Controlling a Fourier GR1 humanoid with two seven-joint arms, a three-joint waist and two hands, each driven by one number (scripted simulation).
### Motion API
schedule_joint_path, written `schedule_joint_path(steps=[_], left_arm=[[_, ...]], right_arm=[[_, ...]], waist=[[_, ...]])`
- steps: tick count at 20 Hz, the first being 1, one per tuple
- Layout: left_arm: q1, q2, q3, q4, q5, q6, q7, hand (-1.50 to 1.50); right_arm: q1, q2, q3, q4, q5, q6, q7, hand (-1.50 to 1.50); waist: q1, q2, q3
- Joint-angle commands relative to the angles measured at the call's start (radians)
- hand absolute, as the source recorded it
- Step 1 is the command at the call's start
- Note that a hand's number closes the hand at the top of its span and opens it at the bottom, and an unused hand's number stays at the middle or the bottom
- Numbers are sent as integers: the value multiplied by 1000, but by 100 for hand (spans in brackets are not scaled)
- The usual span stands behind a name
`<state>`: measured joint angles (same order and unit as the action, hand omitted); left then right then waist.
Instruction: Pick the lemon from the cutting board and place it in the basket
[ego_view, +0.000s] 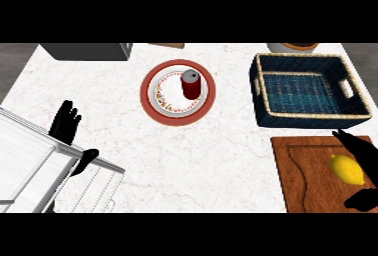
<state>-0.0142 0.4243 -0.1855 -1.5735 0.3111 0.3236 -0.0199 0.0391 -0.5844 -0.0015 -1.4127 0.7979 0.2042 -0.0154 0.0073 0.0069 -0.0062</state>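
The white marbled desk (221, 155) carries everything. The dark woven basket (310, 116) stands just beyond the right hand's fingertips, and nothing lies in it. Under that hand is the wooden cutting board (303, 175), whose far edge sits close to the basket's near wall. Well off to the hand's left stands a red-rimmed plate (159, 107) with a small red can (191, 84) on it.

The lemon (345, 169) is on the board, lying between the fingers and thumb of the right hand (363, 155). That hand is spread: its fingers run straight past the lemon's far side and the thumb shows at its near side, neither yet curled round it. Whether they already touch the fruit I cannot tell.

So I would say the grasp is the step in hand. Next the fingers and thumb need to curl round the lemon, then lift it forward over the basket's near wall.

The left hand (65, 122) rests spread, fingers up, at the far left.
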Motion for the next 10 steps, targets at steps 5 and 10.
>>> schedule_joint_path(steps=[5, 10], left_arm=[[20, -85, -36, -100, -7, 14, -74, 0], [20, -98, -35, -48, 5, -16, -108, 0]], right_arm=[[-51, -27, -16, 151, 23, -5, -106, 150], [-24, 14, 78, 139, 134, -80, -122, 150]], waist=[[5, -7, 7], [1, -6, 6]])
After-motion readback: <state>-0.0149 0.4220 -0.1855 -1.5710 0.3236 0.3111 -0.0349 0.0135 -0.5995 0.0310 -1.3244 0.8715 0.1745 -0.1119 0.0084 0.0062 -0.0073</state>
